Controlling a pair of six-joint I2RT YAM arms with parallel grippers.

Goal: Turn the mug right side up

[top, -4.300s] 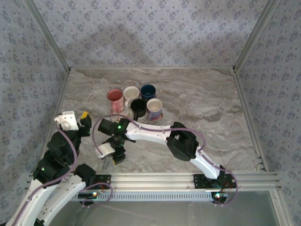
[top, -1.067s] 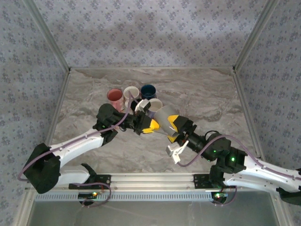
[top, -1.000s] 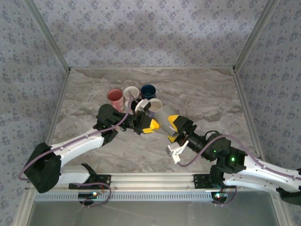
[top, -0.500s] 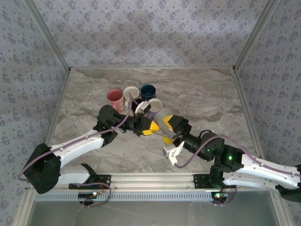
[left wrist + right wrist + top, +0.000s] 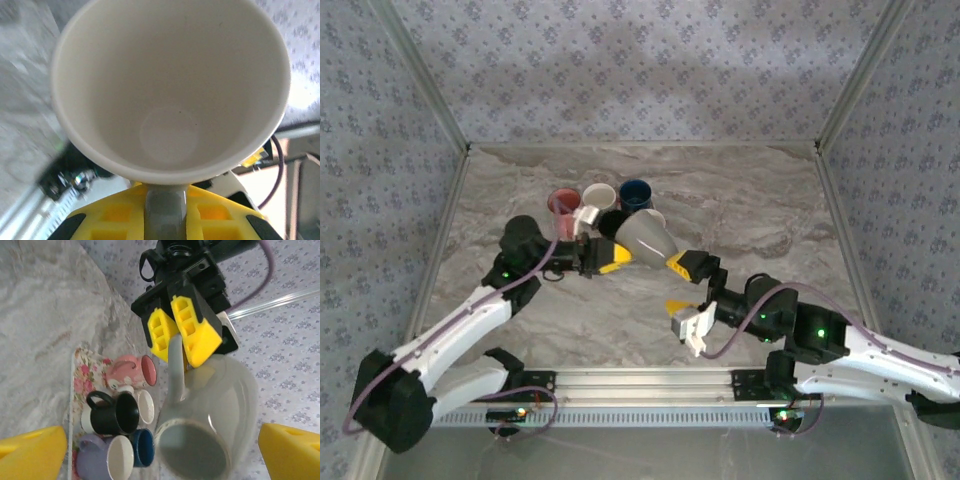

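Quick status: the grey mug (image 5: 645, 238) is held up off the table (image 5: 750, 210) by the left gripper (image 5: 611, 263), whose yellow fingers (image 5: 194, 332) are pinched tight on the handle (image 5: 175, 372). The mug is tipped over on its side. Its white inside is pointed back at the left wrist, and its base is aimed at the right gripper (image 5: 678, 285). That one is spread wide with nothing gripped, and it's parked just off the mug's base. No contact can be made out.

Beyond the right gripper's fingers, a bunch of other mugs is seen on a floral mat (image 5: 80, 380): a pink mug (image 5: 563, 203), a white mug (image 5: 600, 195), a blue mug (image 5: 636, 193), a black mug (image 5: 117, 412) and a lavender mug (image 5: 100, 450). They're stood mouths up, below the held mug.
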